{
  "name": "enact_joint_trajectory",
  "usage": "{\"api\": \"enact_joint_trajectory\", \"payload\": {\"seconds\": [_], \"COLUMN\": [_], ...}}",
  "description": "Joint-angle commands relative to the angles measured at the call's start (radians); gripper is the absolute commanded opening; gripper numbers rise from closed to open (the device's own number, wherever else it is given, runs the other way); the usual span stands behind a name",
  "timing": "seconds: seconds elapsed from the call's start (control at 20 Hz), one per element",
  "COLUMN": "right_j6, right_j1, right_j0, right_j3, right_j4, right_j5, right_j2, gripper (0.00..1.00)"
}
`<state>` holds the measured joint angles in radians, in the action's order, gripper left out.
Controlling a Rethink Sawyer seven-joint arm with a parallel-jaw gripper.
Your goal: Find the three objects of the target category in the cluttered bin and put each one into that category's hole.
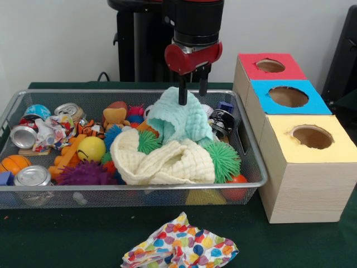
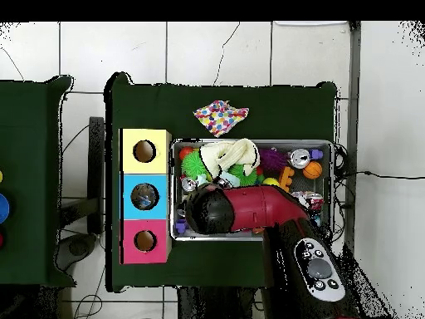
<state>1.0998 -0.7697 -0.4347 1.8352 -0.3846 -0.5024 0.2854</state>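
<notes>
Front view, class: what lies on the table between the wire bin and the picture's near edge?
A crumpled cloth with coloured dots lies on the green table, apart from the bin. The overhead view shows it too, beside the bin's long side.

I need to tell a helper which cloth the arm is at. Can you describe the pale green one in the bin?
In the wire mesh bin, look under the gripper near the back rim. The mint-green cloth is peaked up there, above the cream cloth; the only other cloth, a multicoloured one, lies outside on the table.
</notes>
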Motion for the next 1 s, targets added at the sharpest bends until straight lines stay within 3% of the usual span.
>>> {"api": "enact_joint_trajectory", "payload": {"seconds": [0.05, 0.65, 1.0], "right_j6": [0.145, 0.125, 0.105], "right_j1": [0.043, 0.236, 0.298], "right_j0": [-0.036, -0.084, -0.095], "right_j3": [0.029, -0.035, -0.063], "right_j4": [0.019, -0.044, -0.05], "right_j5": [0.046, 0.203, 0.232], "right_j2": [0.019, 0.002, -0.006], "gripper": [1.0, 1.0, 1.0]}}
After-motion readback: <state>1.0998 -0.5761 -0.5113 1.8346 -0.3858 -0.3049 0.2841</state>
